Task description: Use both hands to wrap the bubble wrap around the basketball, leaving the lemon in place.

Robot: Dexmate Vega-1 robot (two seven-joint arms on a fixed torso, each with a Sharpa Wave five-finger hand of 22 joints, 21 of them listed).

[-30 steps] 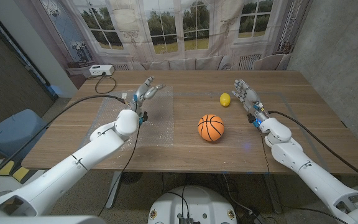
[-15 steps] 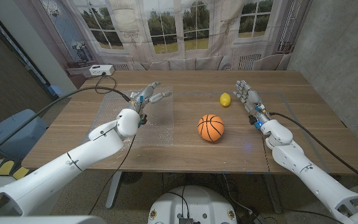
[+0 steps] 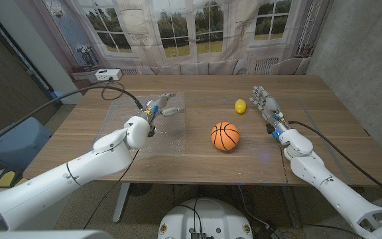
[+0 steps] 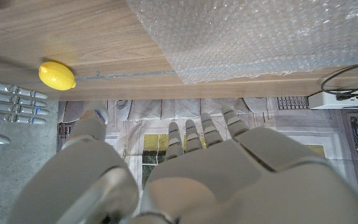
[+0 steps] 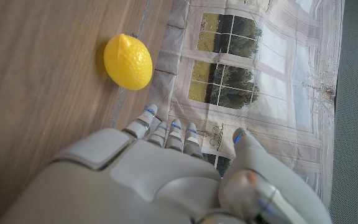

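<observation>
Starting at the left, your left hand [image 3: 161, 107] hangs over the far right part of the bubble wrap [image 3: 121, 129], fingers spread and holding nothing. That sheet lies flat on the table's [image 3: 197, 86] left half. To its right sits the basketball [image 3: 225, 136], near the middle and just off the wrap's right edge. Farther back and right of the ball lies the lemon [image 3: 240, 105]. Your right hand [image 3: 264, 103] stands beside the lemon, on its right, close but apart from it, fingers straight, a little apart, gripping nothing.

bright, even light, soft shadows, sharp
</observation>
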